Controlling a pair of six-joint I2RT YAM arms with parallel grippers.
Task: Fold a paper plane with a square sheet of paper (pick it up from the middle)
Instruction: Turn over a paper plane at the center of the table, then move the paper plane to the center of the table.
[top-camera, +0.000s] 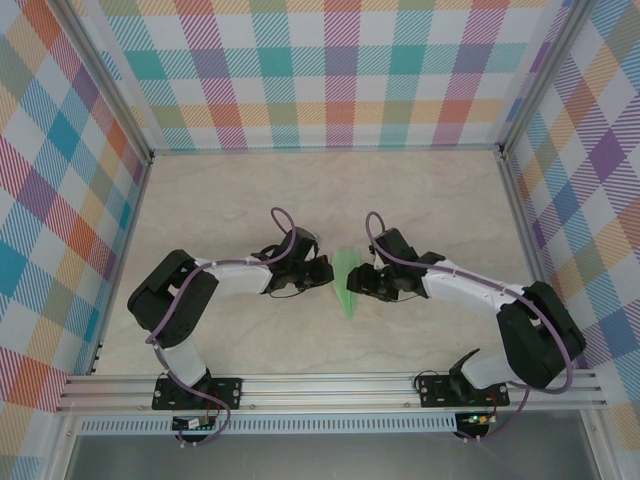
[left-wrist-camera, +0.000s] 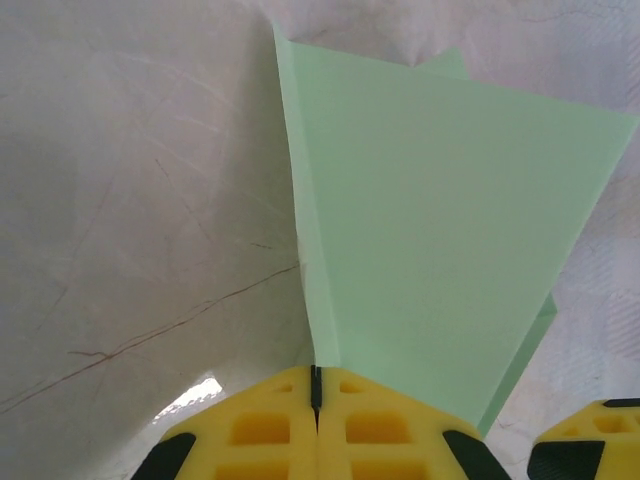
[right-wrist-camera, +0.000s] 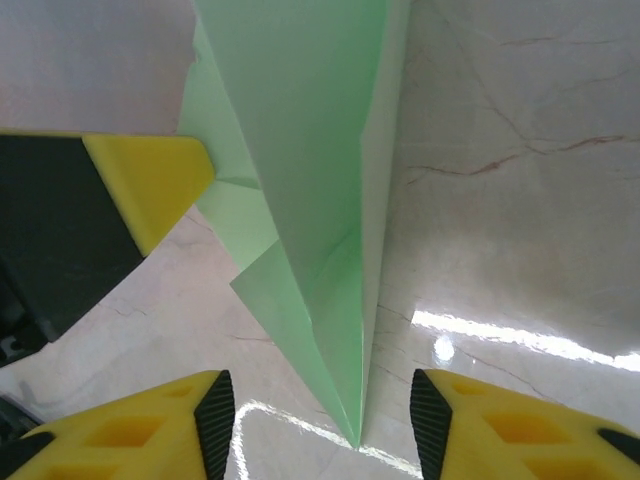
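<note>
The left gripper (left-wrist-camera: 315, 378) is clamped tight: its two yellow fingers meet with no gap, and the folded edge of the paper plane (left-wrist-camera: 430, 220) runs straight down into the seam between them. The right gripper (right-wrist-camera: 320, 405) stands with its jaws apart, one on each side of the plane's sharp tip, with bare table (right-wrist-camera: 500, 250) showing between paper and pad on both sides, so it grips nothing. The plane is pale mint green, a slim dart with a long central crease and layered flaps, held in the middle of the table between the two arms. In the top view it reads as a narrow triangle, its point towards the arm bases. The left wrist view cuts off the tip and gives mostly one broad flat wing, with a second layer peeking out behind at the upper and lower right. The right wrist view gives the tip and the overlapping folds near it, but loses the wide end past the top edge. Whether the tip rests on the table or hangs just above it I cannot tell. From above, both sets of fingertips are too small and dark to judge; the wrist views settle them. One left finger (right-wrist-camera: 150, 185) touches the paper's side in the right wrist view.
</note>
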